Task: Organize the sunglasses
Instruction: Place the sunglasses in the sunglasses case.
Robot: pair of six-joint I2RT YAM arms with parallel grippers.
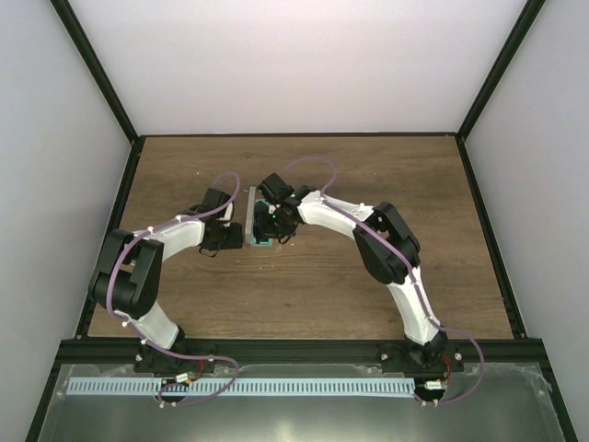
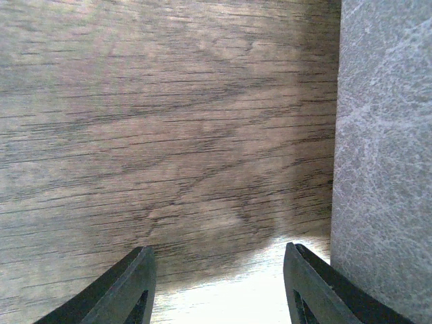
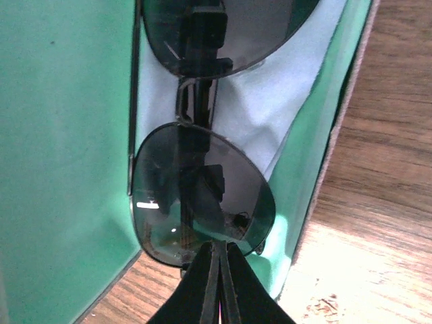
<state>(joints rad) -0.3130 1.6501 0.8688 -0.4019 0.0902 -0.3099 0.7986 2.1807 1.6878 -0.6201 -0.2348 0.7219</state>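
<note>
**Open case on a wooden table**

A wood-grain table (image 1: 368, 184) fills the floor of a white-walled enclosure edged with black framing. Near its middle lies an open case (image 1: 260, 224), grey and textured outside, green inside (image 3: 67, 169). A light blue cloth (image 3: 270, 115) lies spread across the green lining, its edge running diagonally.

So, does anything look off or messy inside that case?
Only slightly: the light blue cloth lies crooked under the sunglasses in the open green-lined case, its edge slanting across the lining. Nothing looks broken or spilled.
</note>
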